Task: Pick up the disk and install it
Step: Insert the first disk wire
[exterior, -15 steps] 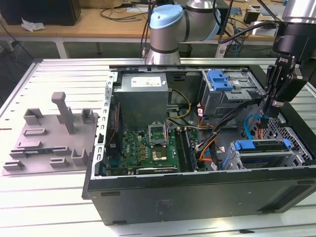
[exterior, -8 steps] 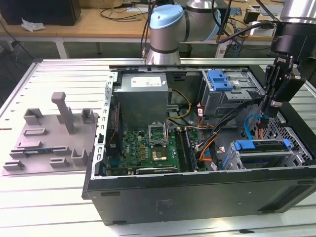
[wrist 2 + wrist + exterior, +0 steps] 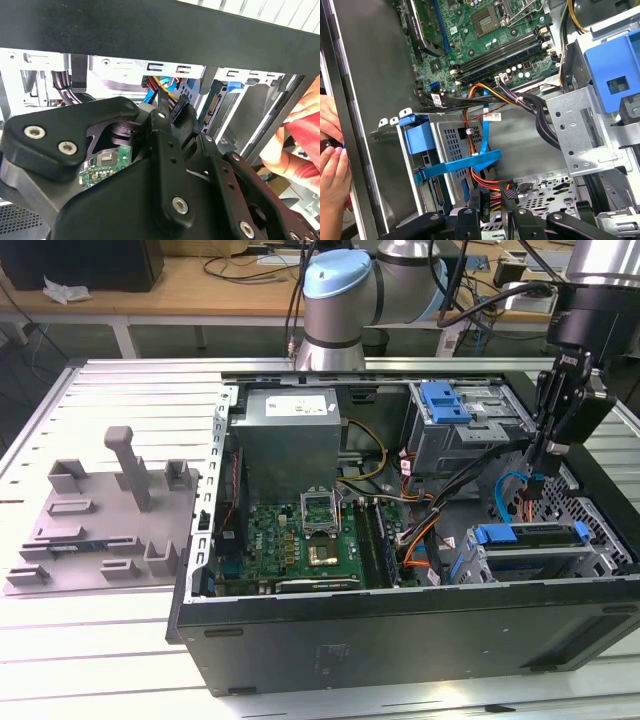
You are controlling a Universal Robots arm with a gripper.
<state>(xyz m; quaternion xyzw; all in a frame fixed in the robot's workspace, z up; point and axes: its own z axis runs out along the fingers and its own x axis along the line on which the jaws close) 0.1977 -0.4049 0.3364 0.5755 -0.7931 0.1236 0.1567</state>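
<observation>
Open computer case [image 3: 400, 640], end effector [image 3: 537, 460] tight on black cable connector [image 3: 179, 111] among orange wires [image 3: 486, 179]

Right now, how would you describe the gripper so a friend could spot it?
Find the open computer case. At the exterior view's right, the gripper hangs between the two drive cages, by orange and blue cables. Unlike those blue-fronted metal cages, it is black, jointed and fixed to the arm.

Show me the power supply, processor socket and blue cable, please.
power supply [image 3: 290, 455]: exterior view, grey face
processor socket [image 3: 485, 21]: first wrist view, centre
blue cable [image 3: 465, 162]: first wrist view, crosswise run
</observation>
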